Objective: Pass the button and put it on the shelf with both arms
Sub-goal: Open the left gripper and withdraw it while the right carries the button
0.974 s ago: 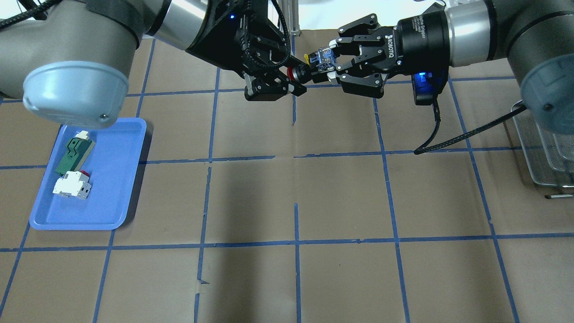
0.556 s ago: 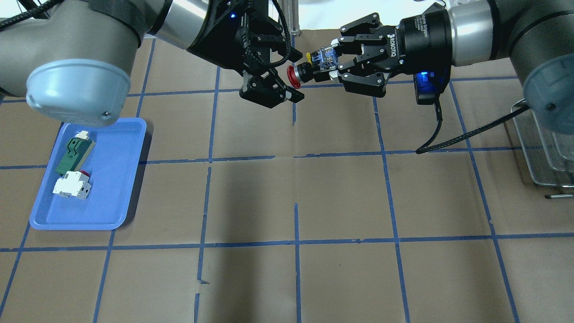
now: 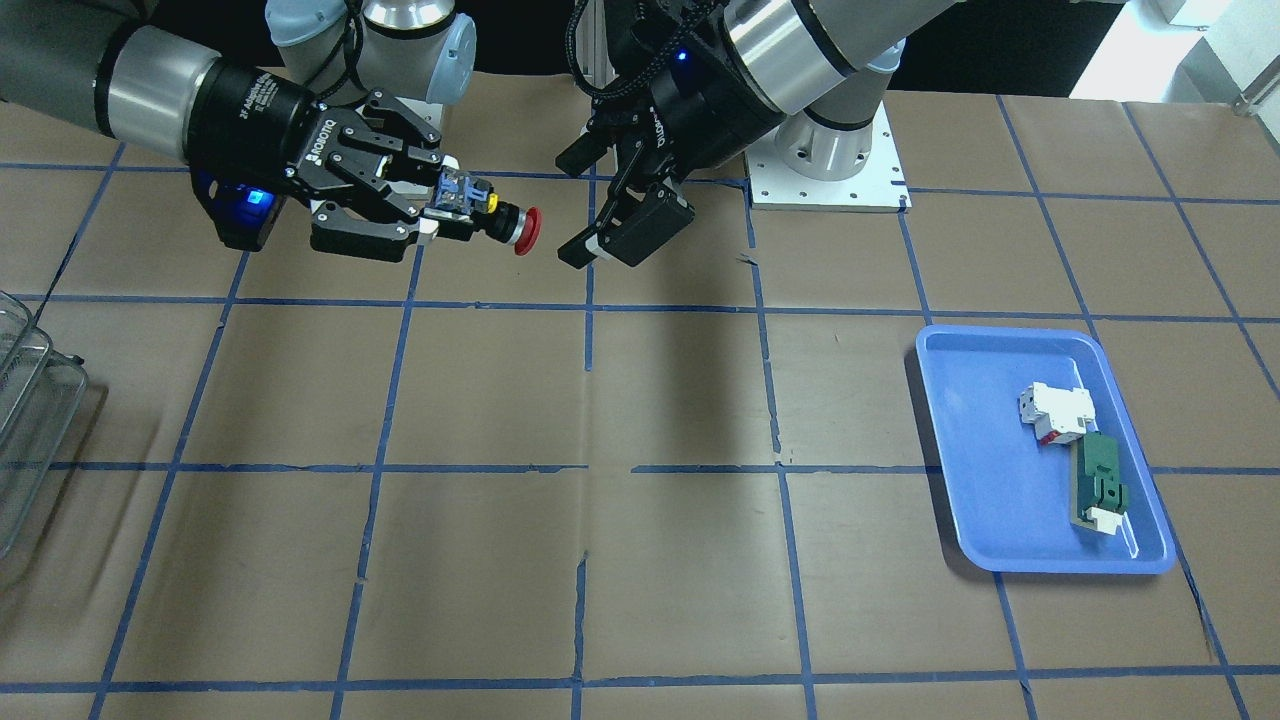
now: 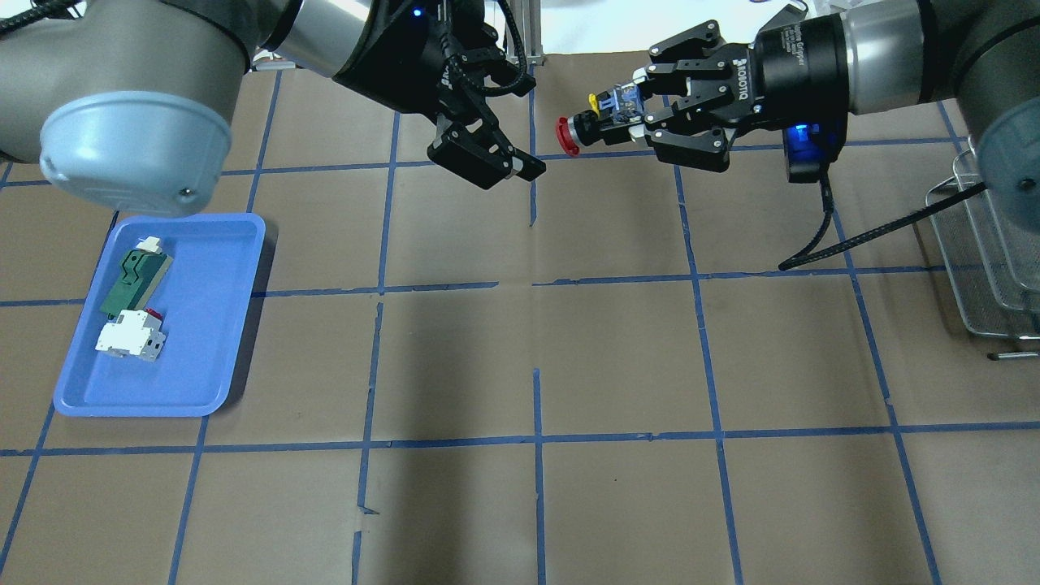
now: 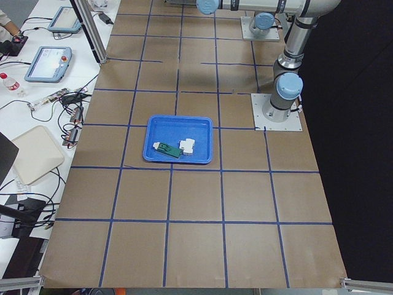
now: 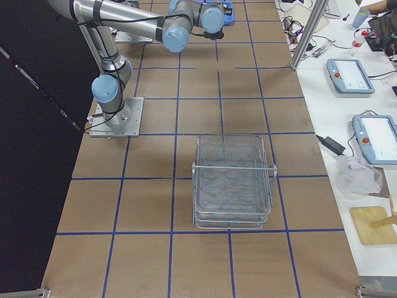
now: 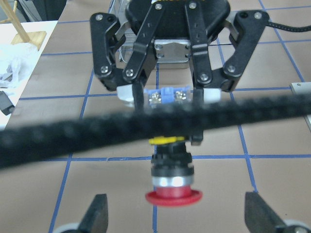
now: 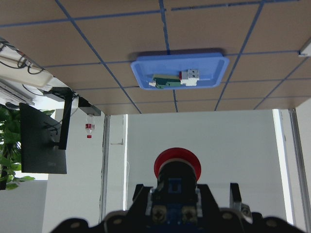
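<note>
The right tool (image 4: 638, 106) grips the button (image 4: 578, 130) level, cap toward the spread left tool (image 4: 528, 126).

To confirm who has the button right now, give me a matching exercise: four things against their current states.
1 button
2 left gripper
3 right gripper
4 blue tray

a open, holding nothing
b shut on the button
c held in the air by its rear block
d holds the breaker and green part

Pairs: 1-c, 2-a, 3-b, 4-d
</note>
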You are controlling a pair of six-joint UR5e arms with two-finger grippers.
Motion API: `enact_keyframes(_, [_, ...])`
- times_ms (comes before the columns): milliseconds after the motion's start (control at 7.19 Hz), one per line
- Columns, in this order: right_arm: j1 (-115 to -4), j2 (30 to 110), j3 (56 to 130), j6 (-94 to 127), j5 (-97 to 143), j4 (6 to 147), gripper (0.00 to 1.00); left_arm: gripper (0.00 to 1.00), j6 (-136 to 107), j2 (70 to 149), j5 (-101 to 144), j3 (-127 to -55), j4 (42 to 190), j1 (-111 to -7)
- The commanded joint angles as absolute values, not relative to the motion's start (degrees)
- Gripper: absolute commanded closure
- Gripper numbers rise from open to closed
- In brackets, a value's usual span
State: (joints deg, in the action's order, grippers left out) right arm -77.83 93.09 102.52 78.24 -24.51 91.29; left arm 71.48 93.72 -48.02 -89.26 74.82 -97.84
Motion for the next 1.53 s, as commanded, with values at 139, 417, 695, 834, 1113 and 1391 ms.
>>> enact_keyframes(139, [-75.7, 93.3, 101.0, 63.5, -42.7, 95.5, 1.00, 0.00, 56.8, 95.2, -60.4, -87.1, 75.2, -96.8])
enact_keyframes(417, [-75.6, 93.2, 96.5, 46.7, -58.8, 94.4, 1.00, 0.00, 48.9, 95.7, -76.1, -88.0, 75.1, -96.5])
enact_keyframes(695, [-74.6, 93.2, 96.4, 26.9, -76.2, 94.7, 1.00, 0.00, 37.8, 95.5, -84.7, -90.1, 76.3, -92.6])
enact_keyframes(834, [-71.2, 93.2, 96.4, 16.5, -80.7, 94.8, 1.00, 0.00, 34.9, 94.0, -85.9, -92.1, 77.9, -91.4])
enact_keyframes(1113, [-59.4, 92.6, 96.4, -6.1, -83.5, 95.8, 1.00, 0.00, 26.4, 93.6, -91.7, -93.1, 77.6, -90.9])
enact_keyframes(1391, [-51.4, 90.7, 96.8, -20.3, -84.5, 102.6, 1.00, 0.00, 14.5, 94.1, -94.2, -92.4, 78.0, -90.8])
